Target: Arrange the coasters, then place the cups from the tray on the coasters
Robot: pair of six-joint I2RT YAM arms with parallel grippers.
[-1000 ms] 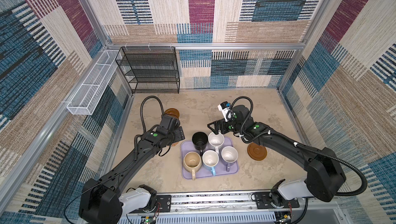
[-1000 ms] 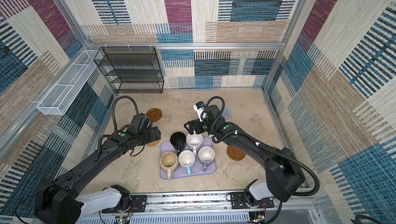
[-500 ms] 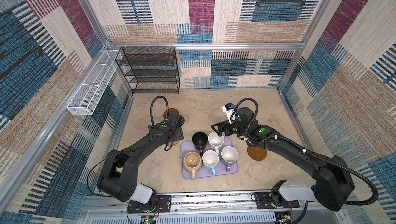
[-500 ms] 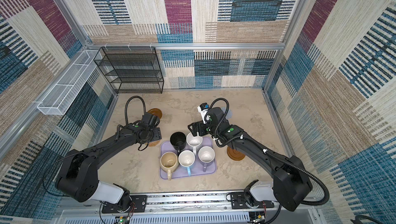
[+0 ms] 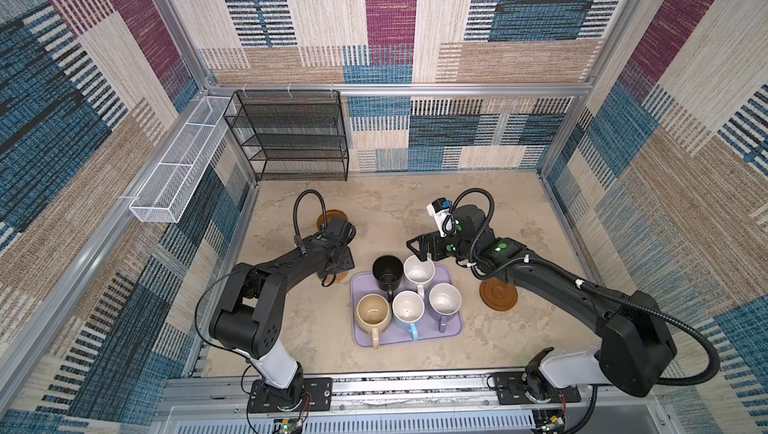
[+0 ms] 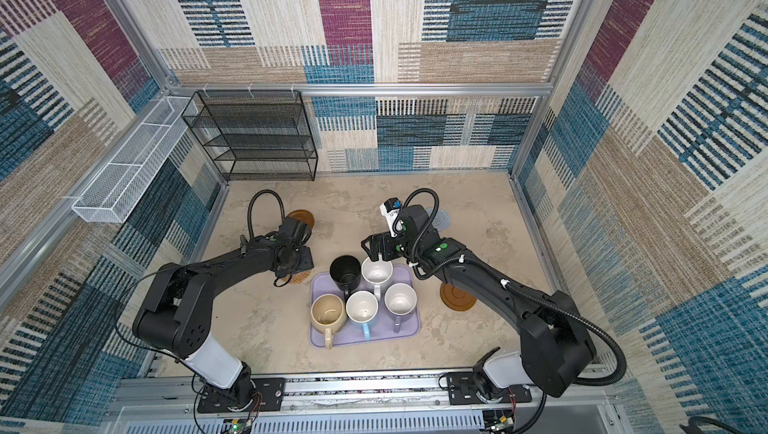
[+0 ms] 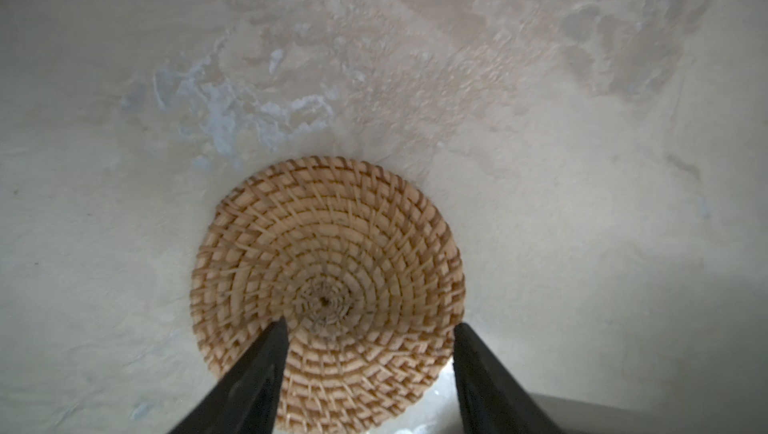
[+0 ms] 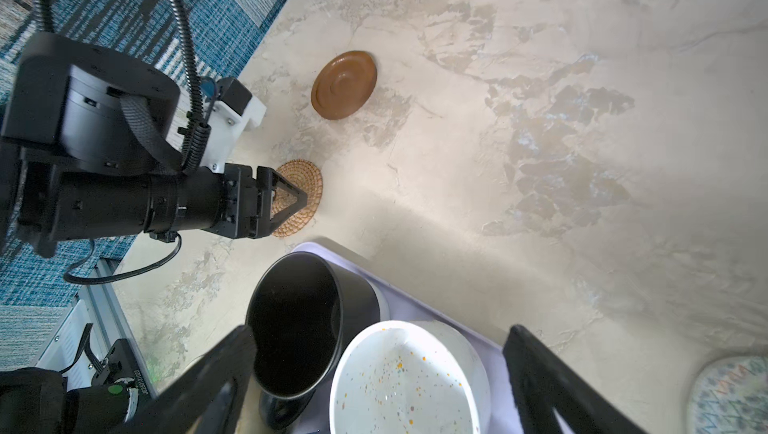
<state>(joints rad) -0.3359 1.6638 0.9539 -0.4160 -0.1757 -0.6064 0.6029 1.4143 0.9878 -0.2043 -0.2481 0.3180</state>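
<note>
The lavender tray (image 5: 451,330) (image 6: 409,328) holds several cups: black (image 5: 387,273), speckled white (image 5: 419,273), beige (image 5: 372,312), light blue (image 5: 408,308) and lavender (image 5: 444,299). My right gripper (image 5: 417,251) (image 8: 381,331) hangs open over the back pair, with the speckled white cup (image 8: 409,378) between its fingers and the black cup (image 8: 297,319) beside one fingertip. A tan rattan coaster (image 7: 328,265) (image 8: 303,186) lies flat left of the tray. My left gripper (image 7: 370,323) (image 5: 337,272) is low over it, open, one finger above the weave and one at its rim.
One brown coaster (image 5: 498,294) lies right of the tray, partly under my right arm, and another (image 5: 330,218) (image 8: 344,85) behind my left wrist. A blue-grey woven coaster (image 6: 441,218) (image 8: 731,394) sits behind my right wrist. A black wire shelf (image 5: 291,137) stands at the back left.
My left arm has swung its elbow forward and inward while the gripper stayed over the rattan coaster, and its jaws have narrowed. The right gripper has barely shifted.
</note>
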